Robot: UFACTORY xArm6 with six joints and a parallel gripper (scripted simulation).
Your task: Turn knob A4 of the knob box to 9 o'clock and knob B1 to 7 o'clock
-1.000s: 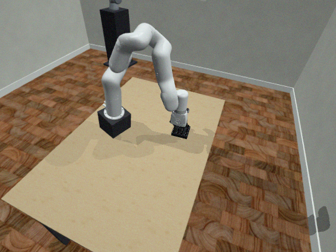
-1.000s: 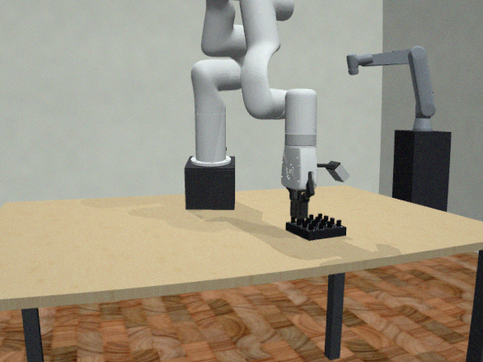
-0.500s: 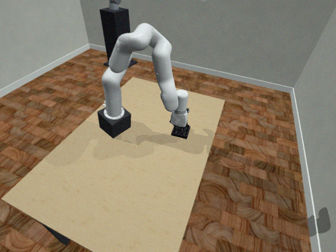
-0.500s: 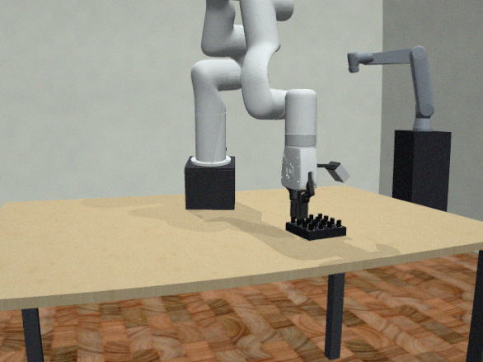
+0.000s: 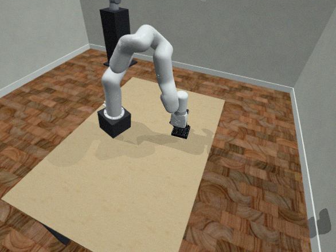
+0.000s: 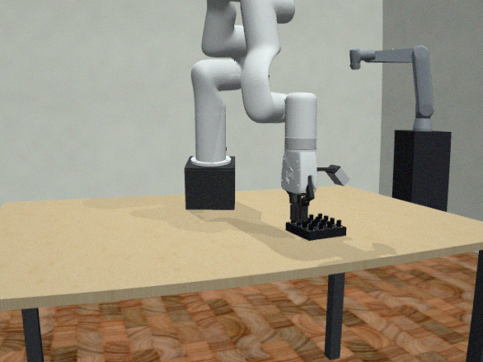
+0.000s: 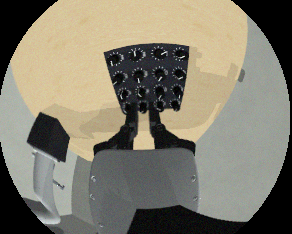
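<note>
The black knob box [image 5: 179, 136] [image 6: 327, 233] [image 7: 148, 64] stands on the table, its printed names toward the right of the wrist view. My gripper [image 6: 298, 219] [image 7: 143, 109] points straight down at the box's near row in the wrist view. Its fingers are a little apart, one on each side of knob B1 [image 7: 143, 106], with narrow gaps seeming to show; contact cannot be made out. B1's line is not readable. Knob A4 [image 7: 115, 59], at the far left corner in the wrist view, has its line toward the picture's bottom, about 9 o'clock. The fingertips are hidden in the top view.
Knob A1 [image 7: 126, 107] and knob C1 [image 7: 160, 105] stand close outside the fingers. Other knobs fill the box beyond. The arm's black base block [image 5: 114, 124] [image 6: 210, 186] stands on the table [image 5: 123, 189] [image 6: 124, 259]. Another grey arm [image 6: 422, 82] stands on a pedestal behind.
</note>
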